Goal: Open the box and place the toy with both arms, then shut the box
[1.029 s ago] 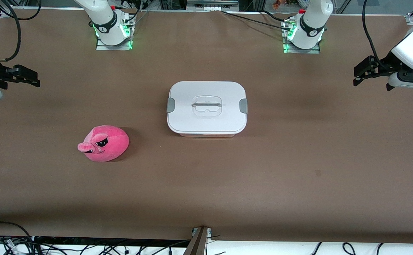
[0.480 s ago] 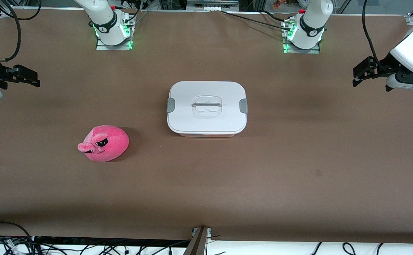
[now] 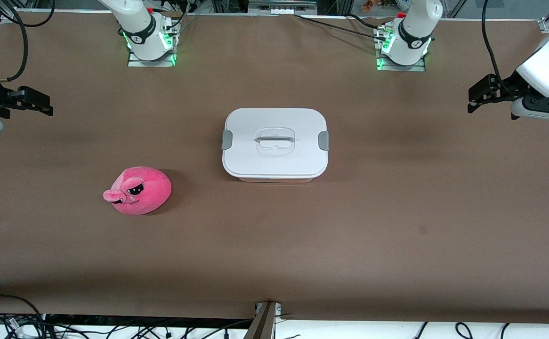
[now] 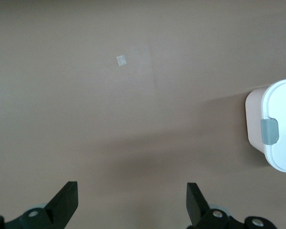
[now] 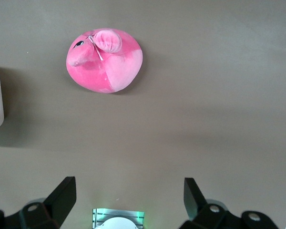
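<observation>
Nothing begun: box (image 3: 275, 143) lidded mid-table, toy (image 3: 138, 190) nearer the camera toward the right arm's end; left gripper (image 3: 476, 100) and right gripper (image 3: 39, 104), fingers spread, hang over the table's ends, so unclipping the lid likely comes next.

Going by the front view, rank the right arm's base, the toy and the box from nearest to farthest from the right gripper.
The right gripper hangs open over the table's edge at its own arm's end.
1. Right arm's base: along the robots' edge, and too close to call against the toy.
2. Toy: nearer the front camera.
3. Box: mid-table, clearly farthest.
</observation>
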`<state>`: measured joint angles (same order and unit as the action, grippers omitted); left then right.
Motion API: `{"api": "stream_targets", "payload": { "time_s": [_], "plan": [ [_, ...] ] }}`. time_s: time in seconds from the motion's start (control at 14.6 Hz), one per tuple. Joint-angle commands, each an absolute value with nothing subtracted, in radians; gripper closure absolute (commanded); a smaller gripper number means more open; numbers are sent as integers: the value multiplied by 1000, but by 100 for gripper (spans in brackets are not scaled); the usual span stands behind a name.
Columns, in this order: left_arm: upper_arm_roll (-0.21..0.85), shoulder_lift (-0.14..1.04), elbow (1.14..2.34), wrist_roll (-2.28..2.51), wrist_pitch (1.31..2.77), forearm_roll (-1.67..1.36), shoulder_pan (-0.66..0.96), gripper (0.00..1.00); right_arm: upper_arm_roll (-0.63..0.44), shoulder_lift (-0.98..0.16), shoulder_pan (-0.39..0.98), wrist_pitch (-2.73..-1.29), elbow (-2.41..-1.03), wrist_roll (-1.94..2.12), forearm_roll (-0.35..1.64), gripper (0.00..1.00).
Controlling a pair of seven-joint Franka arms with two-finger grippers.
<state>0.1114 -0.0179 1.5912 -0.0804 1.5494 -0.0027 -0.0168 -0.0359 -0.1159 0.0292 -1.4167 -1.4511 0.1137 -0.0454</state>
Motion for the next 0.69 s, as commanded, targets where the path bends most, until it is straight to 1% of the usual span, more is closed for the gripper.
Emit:
{"api": "stream_targets", "payload": {
  "time_s": [0.0, 0.21, 0.34, 0.48, 0.62],
  "plan": [
    [141, 17, 1558, -161, 1508, 3, 21, 0, -35, -123, 29, -1414, -1434, 100, -48, 0],
    [155, 89, 1551, -259, 1508, 0, 63, 0, -35, -123, 29, -1414, -1434, 100, -48, 0],
    [163, 152, 1548, -342, 1525, -63, 121, 0, -35, -124, 29, -1414, -1434, 100, -46, 0],
    [166, 224, 1520, -348, 1531, -74, 193, 0, -35, -132, 29, -1416, -1434, 98, -46, 0],
    [170, 261, 1503, -359, 1590, -84, 271, 0, -34, -141, 31, -1420, -1434, 98, -48, 0]
  ]
}}
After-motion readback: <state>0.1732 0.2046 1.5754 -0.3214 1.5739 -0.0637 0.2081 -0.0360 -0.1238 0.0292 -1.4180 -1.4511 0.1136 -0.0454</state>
